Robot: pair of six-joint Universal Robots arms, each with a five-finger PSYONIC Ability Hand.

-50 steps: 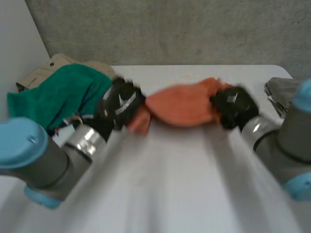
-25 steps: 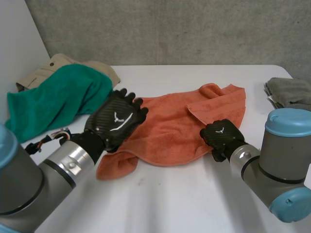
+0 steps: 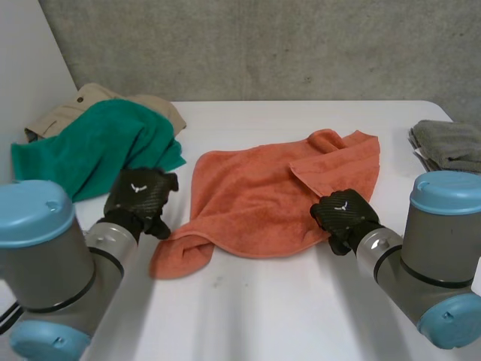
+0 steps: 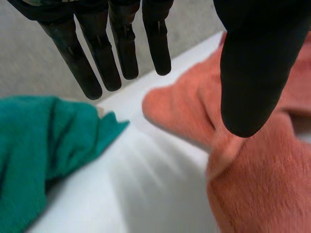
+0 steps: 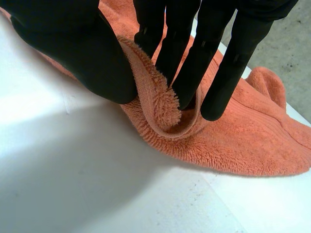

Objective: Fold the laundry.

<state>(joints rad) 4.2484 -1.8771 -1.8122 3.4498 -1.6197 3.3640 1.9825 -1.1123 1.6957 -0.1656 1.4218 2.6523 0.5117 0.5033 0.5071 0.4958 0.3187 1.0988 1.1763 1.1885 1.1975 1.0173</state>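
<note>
Pinching hand: right hand (image 3: 342,214), closed on the orange towel (image 3: 255,192) at its near edge, close to the right corner.
Right wrist view: towel edge (image 5: 165,107) raised into a small fold, caught between thumb and straight fingers (image 5: 218,58); the rest of the cloth lies flat on the bench (image 5: 97,184).
Free hand: left hand (image 3: 139,197), fingers (image 4: 97,58) straight and spread from the thumb, holding nothing.
Left hand place: over bare bench (image 3: 263,316), between the green towel (image 3: 90,150) and the orange one, just beside the orange towel's left edge, not touching it.
Orange towel: spread across the middle of the bench, mostly flat; far right corner folded back over itself, near left corner bunched and rumpled.
Left wrist view: orange cloth (image 4: 252,184) below the thumb, green cloth (image 4: 39,145) beyond the fingertips, white bench between them.
Green towel: heaped at the left end, lying partly over a tan garment (image 3: 83,101).
Grey cloth (image 3: 447,143): folded, at the right edge, well apart from the orange towel.
</note>
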